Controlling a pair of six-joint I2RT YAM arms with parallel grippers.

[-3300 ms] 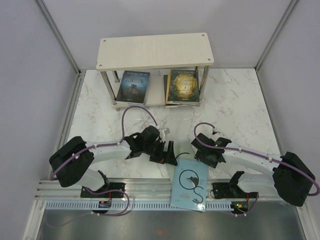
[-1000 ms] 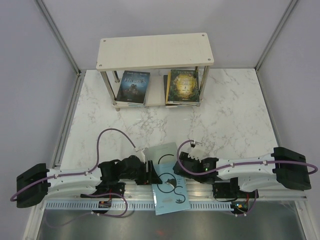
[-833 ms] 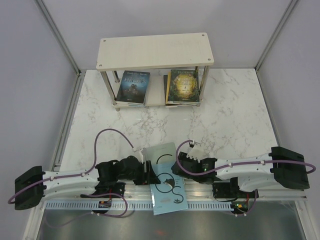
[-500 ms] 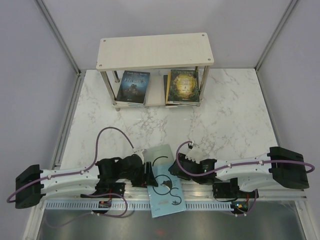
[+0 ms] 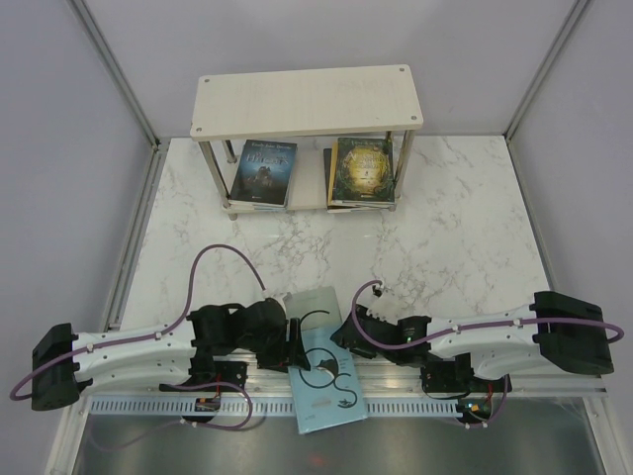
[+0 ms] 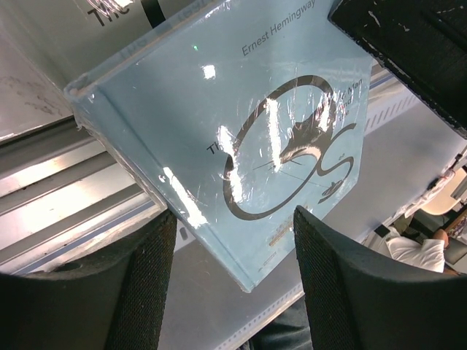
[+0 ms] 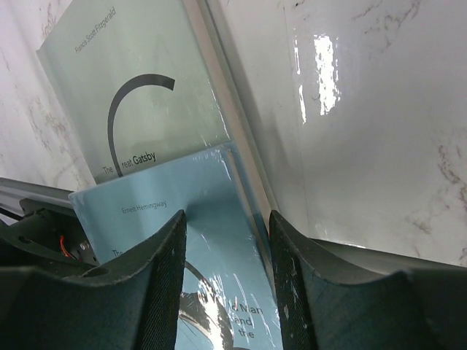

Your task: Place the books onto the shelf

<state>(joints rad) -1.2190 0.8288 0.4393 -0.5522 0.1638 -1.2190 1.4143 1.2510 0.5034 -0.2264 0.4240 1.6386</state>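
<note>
Straddling a corner of the pale blue book (image 5: 328, 388) (image 6: 248, 146) (image 7: 197, 248), left end effector (image 5: 295, 348) (image 6: 233, 219) has its jaws apart, released, no clamp visible on the cover. Right end effector (image 5: 342, 336) (image 7: 228, 219) comes in from the opposite side, the same book's long edge gripped between its fingers. Pale blue book lies tilted over the metal rail (image 5: 148, 374) at the table's (image 5: 445, 228) near edge, its far end overlapping a grey-green book (image 5: 315, 300) (image 7: 139, 102) flat on the marble. The shelf (image 5: 307, 101) stands at the far side, well apart; its lower board carries a dark blue book (image 5: 262, 170) at left and a green-gold book (image 5: 362, 168) topping a small stack at right. Top board bare.
</note>
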